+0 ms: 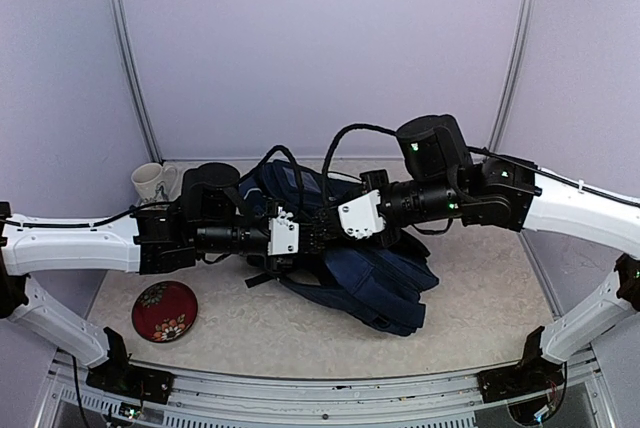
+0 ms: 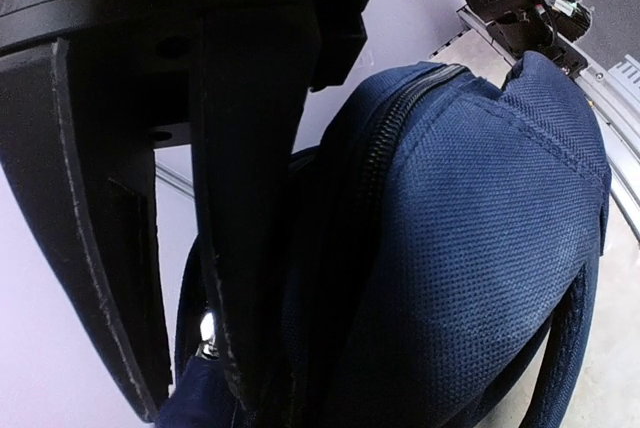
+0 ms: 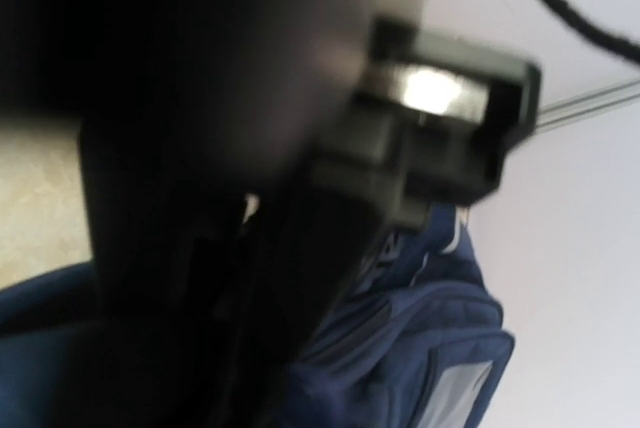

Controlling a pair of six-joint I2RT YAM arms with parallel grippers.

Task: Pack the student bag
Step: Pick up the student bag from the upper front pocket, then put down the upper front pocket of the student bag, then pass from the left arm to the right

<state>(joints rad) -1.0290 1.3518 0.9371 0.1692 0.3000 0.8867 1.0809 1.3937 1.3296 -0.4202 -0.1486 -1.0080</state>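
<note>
Pinching down on navy cloth, my left claw (image 2: 193, 393) is all but closed. Its two black fingers (image 2: 90, 248) run together at the tips, and blue fabric of the bag (image 1: 385, 283) shows between them. A small bright glint sits just above, too small to name. Those fingers fill half of my left wrist view and hide the bag's mouth. Beside them I see a bulging panel and the zip (image 2: 385, 138) curving over it.

My right claw (image 1: 328, 228) I cannot judge. Its wrist view is smeared and dark, one black mass across the frame, with no gap or tips to pick out. Past it lie blurred blue folds, a white stripe and a pale patch (image 3: 458, 388) on a pocket. From above, both wrists meet over the bag's left part, black on black, and the fingertips of either arm are lost there. Whether the right one touches cloth I cannot tell.

The bag lies slumped at the middle of the table (image 1: 300, 338), under and just right of the two claws. A dark loop (image 1: 285, 160) rises behind the wrists; strap or cable, I cannot tell. A mug (image 1: 150, 181) stands at the back left, just behind my left arm. A red dish (image 1: 165, 310) lies near the front left, well apart from the bag.
</note>
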